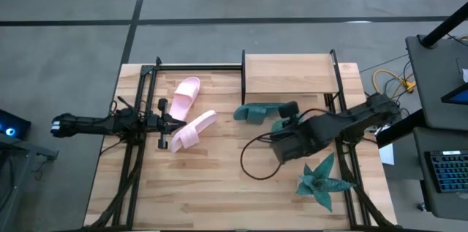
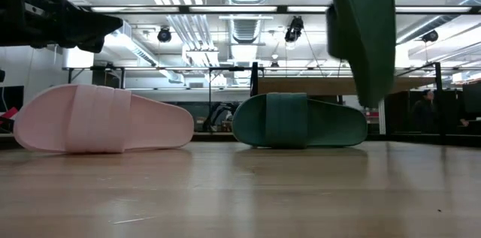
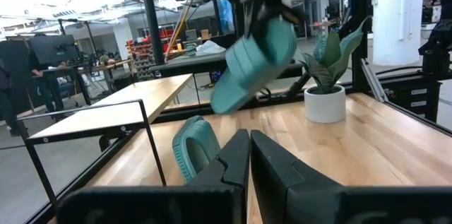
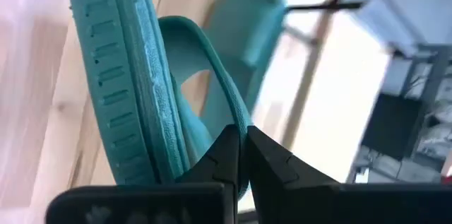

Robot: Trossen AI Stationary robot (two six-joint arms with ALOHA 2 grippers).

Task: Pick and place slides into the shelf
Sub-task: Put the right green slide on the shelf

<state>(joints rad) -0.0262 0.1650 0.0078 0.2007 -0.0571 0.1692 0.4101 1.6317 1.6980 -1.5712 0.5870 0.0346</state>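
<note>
A teal slide (image 4: 141,90) was seen clamped by its strap between the nearly closed fingers of the right gripper (image 4: 240,155), hanging clear of the table with its ribbed sole turned edge-on in the right wrist view. In the high view this held slide (image 1: 281,124) was largely covered by the right gripper (image 1: 289,124) and could barely be made out, whereas the low view showed it (image 2: 362,31) dangling toe-down above the tabletop, its upper end cut off by the frame. The second teal slide (image 1: 256,111) was recorded standing on its side edge on the table (image 1: 219,188), just in front of the shelf (image 1: 289,75); the left wrist view showed it (image 3: 194,146) partly hidden behind the left gripper's fingers (image 3: 236,160). The shelf board carried nothing in the high view. The two pink slides (image 1: 189,113) were noted lying near each other on the left half of the table; only one (image 2: 101,118) appeared in the low view. The left gripper (image 1: 162,122) was seen beside the pink pair, holding nothing, with its fingers drawn close together and only a thin gap between them in its own wrist view. A potted plant (image 3: 326,83) in a white pot was visible in the left wrist view; from above only its teal leaves (image 1: 322,181) could be seen, near the right front of the table.
</note>
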